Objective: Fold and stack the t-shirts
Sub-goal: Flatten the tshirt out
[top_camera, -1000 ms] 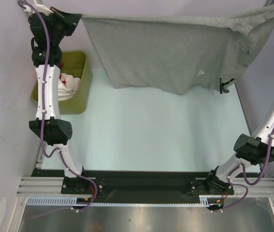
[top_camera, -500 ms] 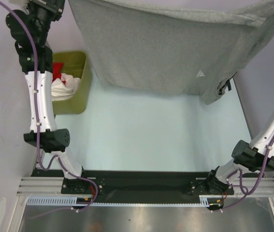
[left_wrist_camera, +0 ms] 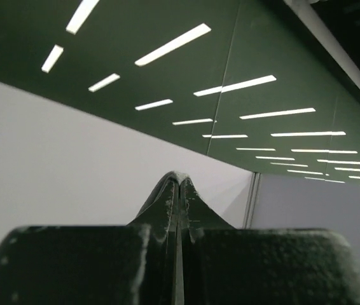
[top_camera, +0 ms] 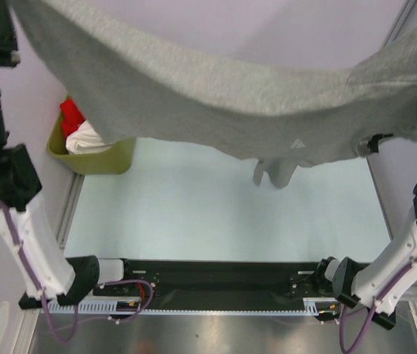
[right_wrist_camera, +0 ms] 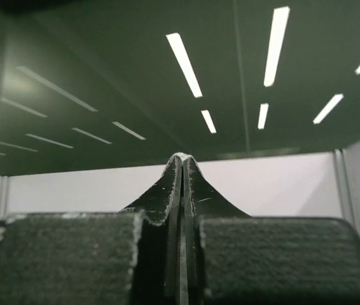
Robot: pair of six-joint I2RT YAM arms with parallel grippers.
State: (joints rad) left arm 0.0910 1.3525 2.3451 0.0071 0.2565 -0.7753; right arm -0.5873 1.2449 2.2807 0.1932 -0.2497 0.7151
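The grey shirt hangs high above the tabletop, stretched from far left to far right. It sags in the middle, and one sleeve dangles toward the right. The left gripper and right gripper are both clamped tight, pointing at the ceiling. No cloth shows in the wrist views, but the shirt's lifted ends suggest each gripper pinches an edge. The step looks like spreading the shirt to lay it flat. To do that well, pull the span level and taut, touch the low hem down first, then draw toward the near side so the sleeve lands flat rather than tucked under. Steer clear of the bin at far left, which holds a white shirt and a red shirt.
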